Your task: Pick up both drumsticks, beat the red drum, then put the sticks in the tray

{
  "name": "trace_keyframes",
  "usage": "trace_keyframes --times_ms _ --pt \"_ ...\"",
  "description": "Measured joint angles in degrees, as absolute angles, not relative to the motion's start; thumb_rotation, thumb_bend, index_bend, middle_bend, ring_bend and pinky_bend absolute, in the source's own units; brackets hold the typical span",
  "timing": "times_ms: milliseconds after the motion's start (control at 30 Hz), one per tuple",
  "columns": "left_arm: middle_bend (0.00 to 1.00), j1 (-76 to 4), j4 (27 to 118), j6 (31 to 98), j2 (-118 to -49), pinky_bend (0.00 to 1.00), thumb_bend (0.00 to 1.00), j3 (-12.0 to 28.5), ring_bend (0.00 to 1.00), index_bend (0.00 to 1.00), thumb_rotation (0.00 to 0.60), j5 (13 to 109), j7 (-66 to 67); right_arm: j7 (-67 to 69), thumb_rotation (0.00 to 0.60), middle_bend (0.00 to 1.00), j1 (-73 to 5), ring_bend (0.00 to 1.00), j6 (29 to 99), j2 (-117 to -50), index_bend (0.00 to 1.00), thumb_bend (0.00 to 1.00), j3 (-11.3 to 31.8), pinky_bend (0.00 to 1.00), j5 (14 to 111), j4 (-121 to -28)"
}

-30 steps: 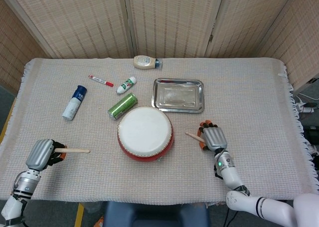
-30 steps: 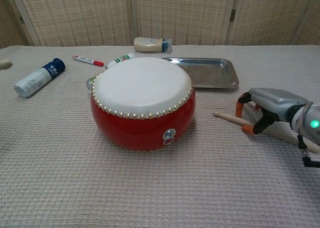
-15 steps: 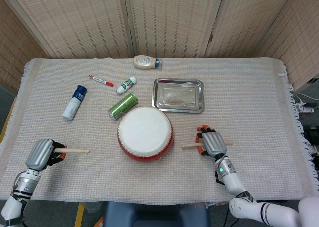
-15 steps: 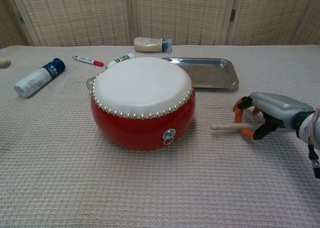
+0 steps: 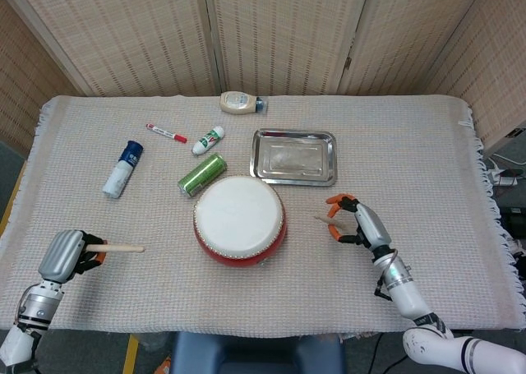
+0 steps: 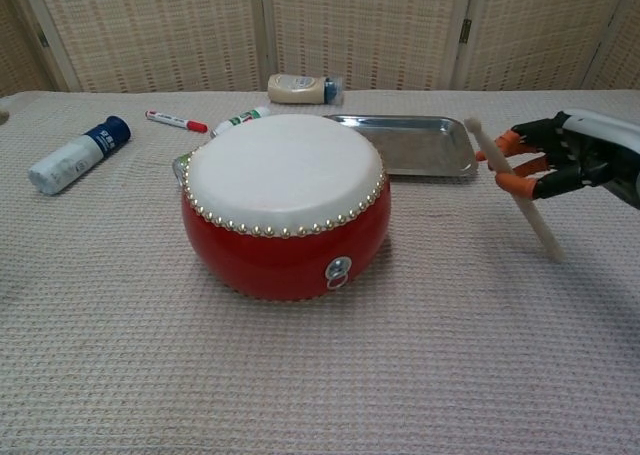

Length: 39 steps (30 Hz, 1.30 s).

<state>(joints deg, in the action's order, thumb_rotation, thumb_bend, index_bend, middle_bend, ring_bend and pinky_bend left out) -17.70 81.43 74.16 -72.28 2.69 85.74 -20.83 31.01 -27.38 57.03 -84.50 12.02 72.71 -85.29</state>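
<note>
Right hand (image 6: 565, 160) raised beside drum (image 6: 285, 205), pinching a tilted stick (image 6: 512, 190) between its fingertips. Left hand (image 5: 67, 255) raised over desk (image 5: 427, 160) corner, wrapped around another stick (image 5: 115, 247). Tray (image 5: 294, 156) just behind drum.

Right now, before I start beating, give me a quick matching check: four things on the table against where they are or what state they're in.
Things:
1. red drum
2. tray
3. right hand
4. green can

States:
A. lying on its side, just behind the drum's left edge
B. holding a drumstick tilted, clear of the cloth
C. bare metal, nothing in it
D. centre front, white head up

Pairs: 1-D, 2-C, 3-B, 4-A
</note>
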Motion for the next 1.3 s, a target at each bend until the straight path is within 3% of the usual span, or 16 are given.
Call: trace_keyframes --times_ms 367,600,733,900,1167,1300 --pt "1.0 -17.81 82.68 73.58 -72.14 1.0 0.65 2.47 1.0 1.0 0.6 85.78 -19.86 81.36 0.6 0.34 -26.93 0.31 56.72 -81.72 0.65 0.42 11.58 0.32 83.31 -76.29" --pt "1.0 -17.85 82.56 73.24 -72.28 1.0 0.65 2.18 1.0 1.0 0.6 85.95 -20.01 108.24 0.6 0.34 -28.42 0.32 59.23 -85.55 0.51 0.42 8.07 0.33 90.45 -60.8" --pt "1.0 -17.84 82.42 73.03 -72.34 1.0 0.65 2.04 1.0 1.0 0.6 85.94 -20.18 115.76 0.6 0.34 -29.27 0.32 61.49 -88.32 0.43 0.42 6.05 0.33 93.24 -53.46" --pt "1.0 -17.76 82.33 72.73 -72.44 1.0 0.65 1.58 1.0 1.0 0.6 86.21 -20.45 121.5 0.6 0.34 -30.08 0.32 64.14 -91.66 0.4 0.36 3.57 0.33 94.97 -45.95" --pt "1.0 -17.63 82.58 72.81 -72.24 1.0 0.65 1.47 1.0 1.0 0.6 86.29 -20.39 123.74 0.6 0.37 -30.37 0.35 67.73 -94.55 0.45 0.34 0.11 0.37 96.19 -40.3" --pt "1.0 -17.66 82.79 72.8 -72.14 1.0 0.65 1.43 1.0 1.0 0.6 86.41 -20.2 122.01 0.6 0.41 -30.16 0.37 68.21 -95.14 0.5 0.26 -0.99 0.4 96.02 -39.58"
